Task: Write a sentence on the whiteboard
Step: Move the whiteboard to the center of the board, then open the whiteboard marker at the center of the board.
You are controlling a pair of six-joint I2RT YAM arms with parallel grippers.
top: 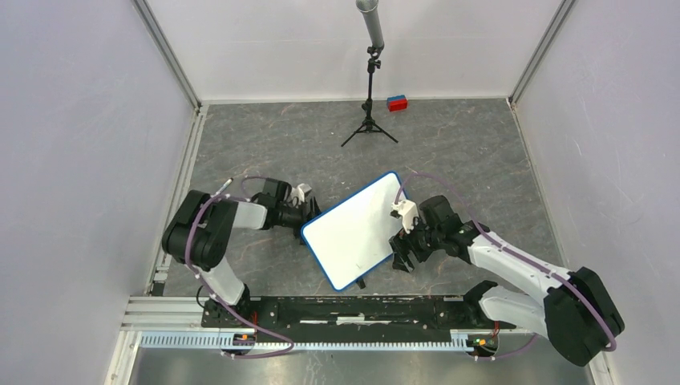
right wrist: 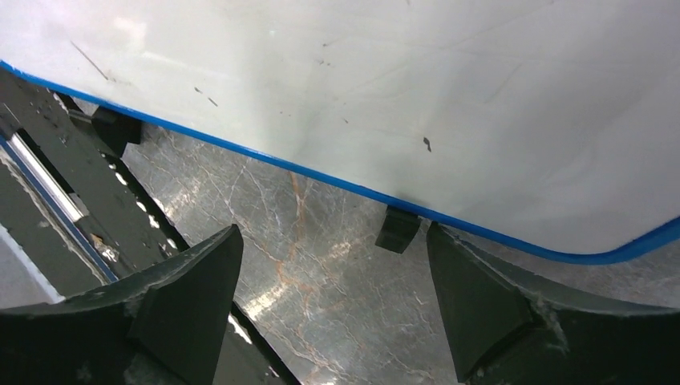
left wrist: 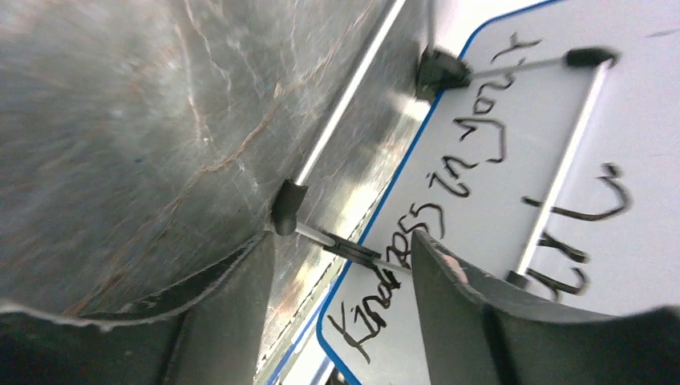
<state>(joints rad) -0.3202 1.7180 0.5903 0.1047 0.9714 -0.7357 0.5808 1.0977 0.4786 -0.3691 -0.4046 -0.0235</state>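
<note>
- Grey marbled stone forms the worktop [top: 265,152], and the whiteboard [top: 357,228] is seen near its middle, turned at a slant between the two arms
- White and plain is the face shown to the top camera, framed by the blue rim
- The sentence [left wrist: 449,192] is seen only by the left wrist camera: black cursive on the board's face there, the first line reading roughly "Kindness in your", the second line cut off and not readable
- Thin metal rods [left wrist: 561,160] with black end caps are seen lying across that written face
- The left pincer [top: 309,212] is held at the board's left edge; in its own view the left pincer [left wrist: 343,241] is spread wide, with the blue rim and a black clip lying between the fingers; whether the board is touched cannot be told
- The right pincer [top: 401,258] is placed at the board's right edge, near its lower corner
- In the right wrist view the right pincer [right wrist: 334,233] is likewise spread, nothing being pinched; the board's rim runs just above the fingertips and a small black foot [right wrist: 398,228] is seen between them
- A black rail [top: 353,309] is fixed along the near edge
- A tripod [top: 369,120] and a red and blue block [top: 397,103] are set well apart from the board, near the back wall
</note>
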